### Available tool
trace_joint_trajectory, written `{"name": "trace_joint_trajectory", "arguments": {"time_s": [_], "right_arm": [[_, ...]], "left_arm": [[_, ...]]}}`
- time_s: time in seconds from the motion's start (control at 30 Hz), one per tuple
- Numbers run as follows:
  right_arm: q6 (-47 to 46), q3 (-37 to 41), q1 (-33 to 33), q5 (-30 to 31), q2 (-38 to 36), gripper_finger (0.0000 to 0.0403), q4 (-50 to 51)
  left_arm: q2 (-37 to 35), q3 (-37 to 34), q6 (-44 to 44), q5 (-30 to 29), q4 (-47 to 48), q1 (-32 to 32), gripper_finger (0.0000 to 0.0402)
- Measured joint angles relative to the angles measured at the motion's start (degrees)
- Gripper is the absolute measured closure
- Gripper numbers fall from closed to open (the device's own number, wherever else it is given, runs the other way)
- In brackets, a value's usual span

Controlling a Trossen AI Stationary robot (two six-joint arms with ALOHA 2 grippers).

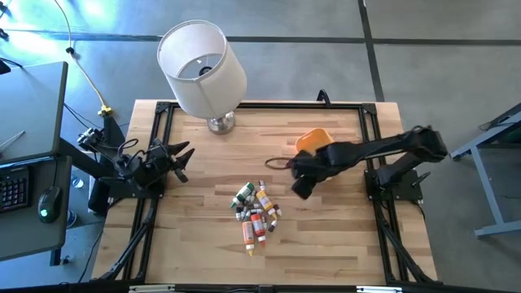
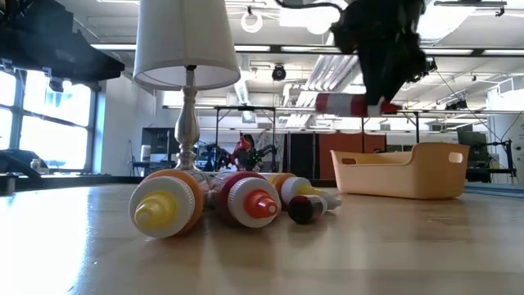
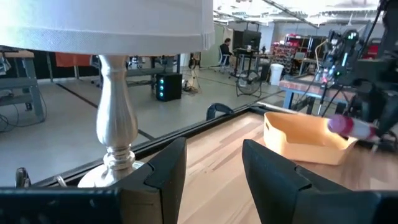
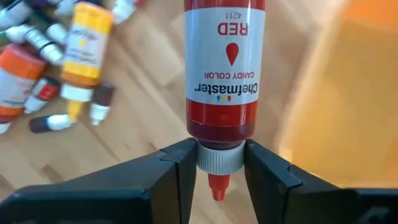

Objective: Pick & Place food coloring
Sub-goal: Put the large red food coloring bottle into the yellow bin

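Risk: red bottle [image 4: 224,68] slipping or pivoting out of right gripper [image 4: 219,163], since fingers pinch only the ribbed white cap, body sticking out unsupported; a jolt cd tip it short of the orange bowl [image 1: 313,139]. Held above table betw. bowl and pile, bowl just beside. Label reads RED, candy color, red tip, white collar. Rest of bottles [image 1: 256,210] heaped mid-table, lying flat: yellow, orange, red, green. Left gripper [image 1: 177,159] parked near lamp [image 1: 203,69], fingers spread, holding nothing.
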State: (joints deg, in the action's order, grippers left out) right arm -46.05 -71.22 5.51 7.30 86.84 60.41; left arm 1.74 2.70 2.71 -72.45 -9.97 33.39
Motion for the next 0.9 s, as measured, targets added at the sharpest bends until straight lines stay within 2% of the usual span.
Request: {"name": "trace_joint_trajectory", "arguments": {"time_s": [0.1, 0.23, 0.43, 0.5, 0.7, 0.9], "right_arm": [[-0.01, 0.00, -1.74, 1.59, -3.88, 0.0292, 4.13], [0.01, -0.07, -5.11, 0.19, -6.42, 0.0292, 9.40], [2.02, -0.07, -11.80, -3.23, -5.78, 0.0291, 20.24], [3.55, -0.07, -14.46, -3.38, -5.46, 0.0291, 22.07], [11.23, -0.07, -22.13, -5.22, -5.46, 0.0291, 22.99], [8.55, -0.07, -27.78, -14.41, -5.41, 0.0291, 18.68]], "left_arm": [[-0.02, 0.00, 0.03, -0.01, -1.08, -0.02, 0.0246], [0.00, 0.00, -0.02, 0.33, -1.14, 0.00, 0.0246], [0.00, 0.00, 0.01, 10.14, -3.06, -0.01, 0.0246], [0.00, 0.00, 0.51, 11.74, -5.16, -0.02, 0.0246], [0.00, 0.00, 5.91, 11.79, -12.29, -0.02, 0.0246], [0.00, 0.00, 7.98, 11.81, -14.67, 0.00, 0.0246]]}}
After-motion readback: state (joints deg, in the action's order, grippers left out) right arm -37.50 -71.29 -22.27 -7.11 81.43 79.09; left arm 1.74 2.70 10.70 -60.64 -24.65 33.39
